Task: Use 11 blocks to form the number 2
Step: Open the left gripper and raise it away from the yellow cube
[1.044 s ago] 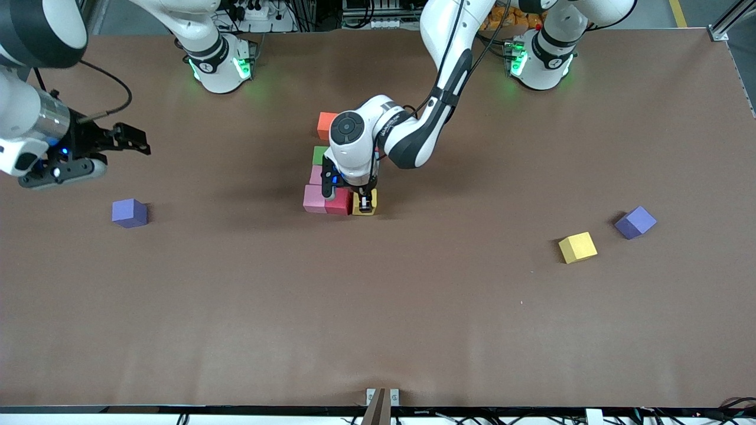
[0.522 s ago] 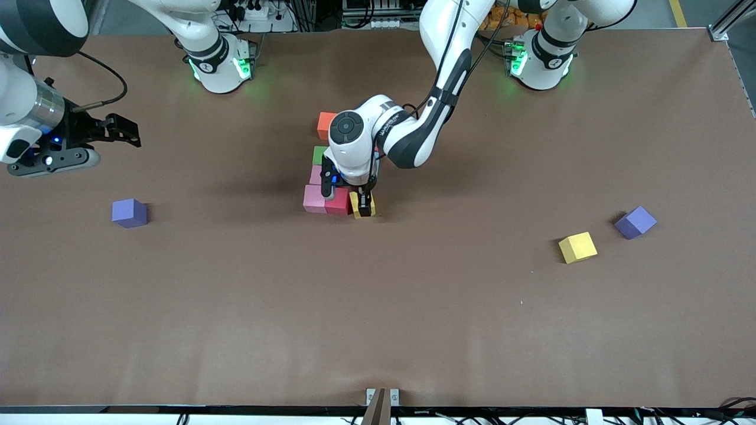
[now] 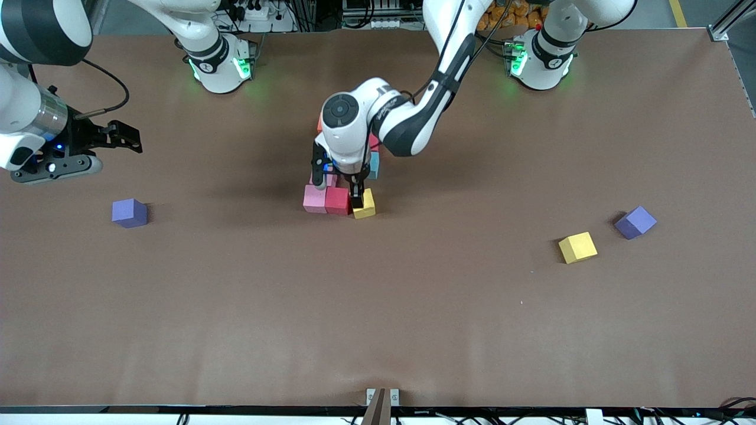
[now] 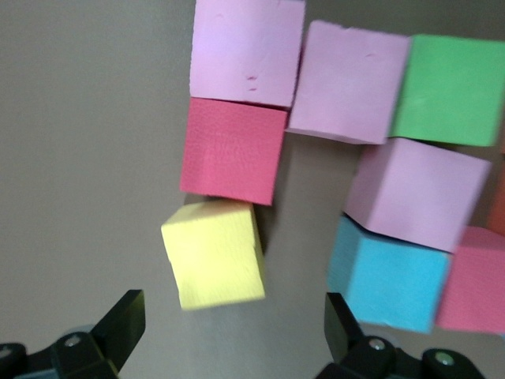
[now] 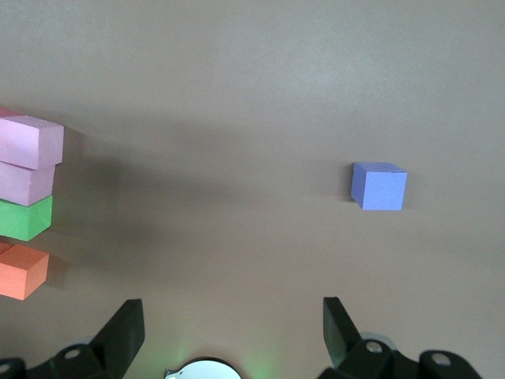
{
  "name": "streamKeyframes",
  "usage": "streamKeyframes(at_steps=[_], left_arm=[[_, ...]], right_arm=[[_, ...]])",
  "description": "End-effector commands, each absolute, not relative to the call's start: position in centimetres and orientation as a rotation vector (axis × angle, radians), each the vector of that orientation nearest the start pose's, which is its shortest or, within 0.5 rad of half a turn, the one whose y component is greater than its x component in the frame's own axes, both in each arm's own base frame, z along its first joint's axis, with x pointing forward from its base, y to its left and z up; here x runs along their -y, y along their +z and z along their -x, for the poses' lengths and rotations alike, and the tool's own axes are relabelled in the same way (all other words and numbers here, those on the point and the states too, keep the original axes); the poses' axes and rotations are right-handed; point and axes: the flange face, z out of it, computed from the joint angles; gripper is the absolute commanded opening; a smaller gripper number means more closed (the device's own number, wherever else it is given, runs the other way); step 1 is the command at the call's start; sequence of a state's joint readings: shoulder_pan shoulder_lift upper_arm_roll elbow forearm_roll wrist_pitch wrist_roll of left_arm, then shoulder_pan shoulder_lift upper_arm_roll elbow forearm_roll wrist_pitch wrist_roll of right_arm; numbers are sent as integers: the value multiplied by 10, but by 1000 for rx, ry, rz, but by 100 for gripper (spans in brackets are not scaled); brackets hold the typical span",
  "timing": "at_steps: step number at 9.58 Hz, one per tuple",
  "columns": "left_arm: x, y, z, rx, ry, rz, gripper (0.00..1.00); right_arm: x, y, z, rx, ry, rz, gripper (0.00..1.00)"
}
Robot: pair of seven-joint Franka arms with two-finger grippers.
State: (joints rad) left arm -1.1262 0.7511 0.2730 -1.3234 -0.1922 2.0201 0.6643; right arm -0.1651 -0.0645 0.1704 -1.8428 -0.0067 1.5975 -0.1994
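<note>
The blocks form a cluster at mid-table. Its row nearest the front camera is a pink cube (image 3: 314, 198), a red cube (image 3: 338, 200) and a yellow cube (image 3: 366, 205). In the left wrist view the yellow cube (image 4: 213, 253) lies skewed, a corner against the red cube (image 4: 233, 150). Two pink cubes (image 4: 347, 81), a green cube (image 4: 450, 89), a third pink cube (image 4: 416, 192) and a light blue cube (image 4: 390, 272) show too. My left gripper (image 3: 338, 189) hovers open and empty over the cluster (image 4: 230, 332). My right gripper (image 3: 127, 137) waits open at the right arm's end (image 5: 229, 328).
A second yellow cube (image 3: 577, 247) and a purple cube (image 3: 635, 222) lie toward the left arm's end. Another purple cube (image 3: 129, 212) lies near my right gripper and shows in the right wrist view (image 5: 379, 186). The left arm hides most of the cluster's upper rows in the front view.
My left gripper let go of the yellow cube, opened and rose toward the bases. The yellow cube ended slightly turned beside the red one. My right gripper drifted a little toward its end.
</note>
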Motion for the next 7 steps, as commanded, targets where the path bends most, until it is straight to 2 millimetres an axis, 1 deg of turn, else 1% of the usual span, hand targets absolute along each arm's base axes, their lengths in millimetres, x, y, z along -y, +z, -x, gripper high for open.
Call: streamKeyframes(at_steps=[1,2,4,5,6,7], left_arm=[[554,371,-448,-2016,120,2450,100],[533,398,-462,-1946,123,2520,100],[474,445,-498,-1814,153,2624,100],[442,469,-514,-1727,145,2632,100],[406,494,-530,-1592,134,2680,100],[361,522,-547,-1394,115,2784,100]], right_arm=[[-6,534,-523,308,288,3130,100],[-6,534,-523,308,288,3130,100],[-7,536,-523,310,280,3130,100],[-7,536,-523,310,280,3130,100],[-6,536,-523,308,280,3130,100],[-7,536,-523,310,280,3130,100]])
